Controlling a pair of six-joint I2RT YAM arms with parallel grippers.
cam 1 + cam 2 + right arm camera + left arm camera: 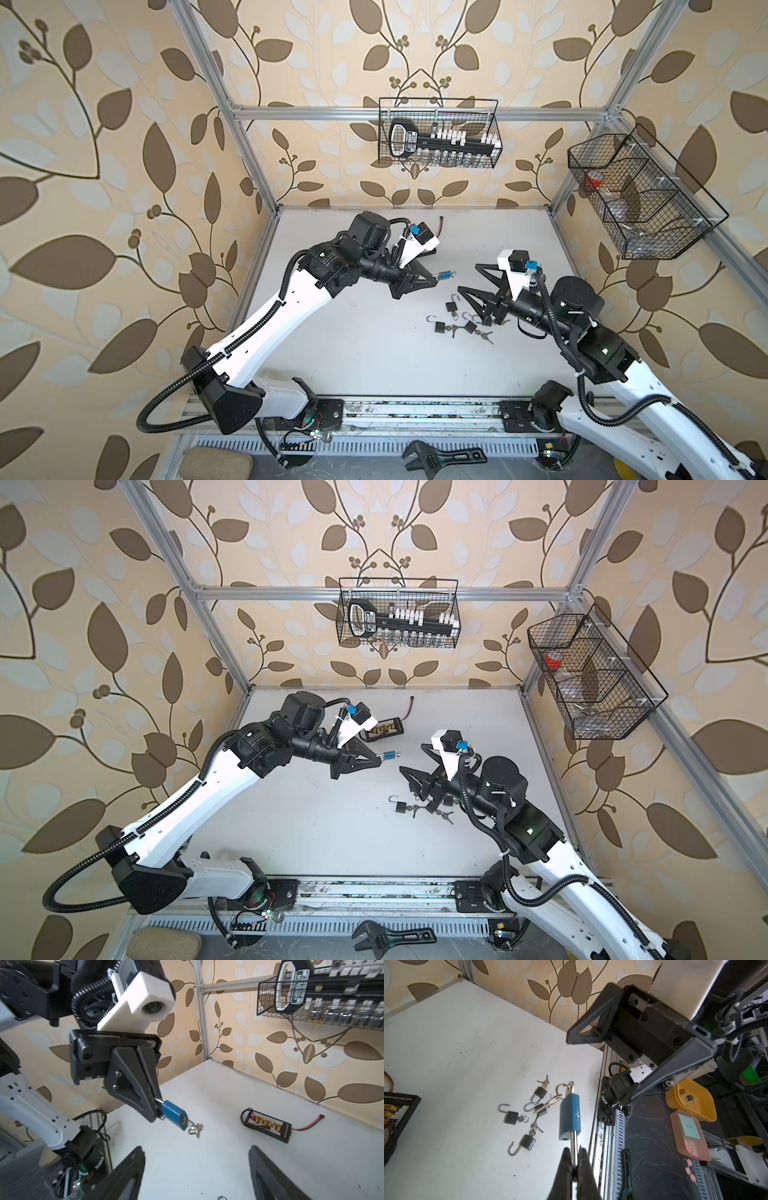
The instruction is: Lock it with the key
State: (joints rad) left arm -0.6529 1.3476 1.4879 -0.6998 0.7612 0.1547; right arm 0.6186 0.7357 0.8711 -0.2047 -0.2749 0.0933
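A blue padlock hangs above the table. My left gripper is shut on its steel shackle. One shackle leg sits in the blue body, and the hole beside it shows empty. The key sticks out of the padlock's far end, with a ring and a second key dangling from it. My right gripper stands open a short way to the right, facing the key, with nothing between its fingers.
Several black padlocks with open shackles and keys lie on the white table under the right gripper. A black charging board lies at the back. Wire baskets hang on the frame. A wrench lies past the front rail.
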